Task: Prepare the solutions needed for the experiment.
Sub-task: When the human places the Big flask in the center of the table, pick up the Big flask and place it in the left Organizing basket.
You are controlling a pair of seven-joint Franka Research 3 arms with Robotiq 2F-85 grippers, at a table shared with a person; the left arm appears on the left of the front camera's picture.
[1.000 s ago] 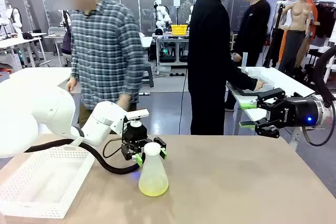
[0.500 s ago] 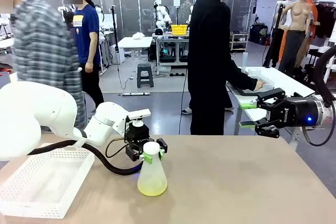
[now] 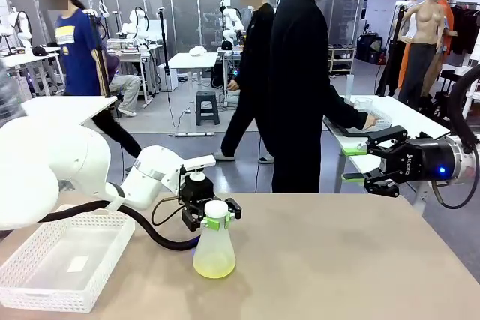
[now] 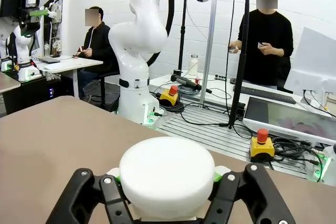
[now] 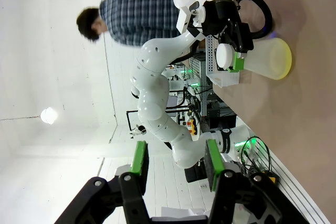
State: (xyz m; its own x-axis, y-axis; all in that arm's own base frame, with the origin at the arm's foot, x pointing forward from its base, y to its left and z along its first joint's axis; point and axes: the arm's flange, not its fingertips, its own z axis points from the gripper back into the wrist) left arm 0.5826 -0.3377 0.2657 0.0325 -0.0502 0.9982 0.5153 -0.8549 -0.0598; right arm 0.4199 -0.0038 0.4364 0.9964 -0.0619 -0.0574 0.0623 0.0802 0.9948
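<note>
One frosted whitish conical flask [image 3: 214, 249] stands upright on the tan table [image 3: 337, 260], left of the middle, and holds a single shallow layer of pale yellow-green translucent liquid [image 3: 214, 266] at its base, far below the neck. The left gripper [image 3: 212, 219] reaches in level from the left and has its two green-padded fingers clamped on the flask's neck, just under the one white round cap [image 3: 216, 208]; in the left wrist view that cap [image 4: 167, 174] sits squeezed between the green pads [image 4: 219, 176]. The right gripper [image 3: 355, 164] hangs above the table's far right edge, well apart from the flask, its two green fingers roughly half spread with nothing between them; the right wrist view shows the gap between its pads [image 5: 139, 157] bare. One white perforated plastic basket [image 3: 45, 294] rests at the table's near left corner, beside the left arm's black cable [image 3: 142, 228]
</note>
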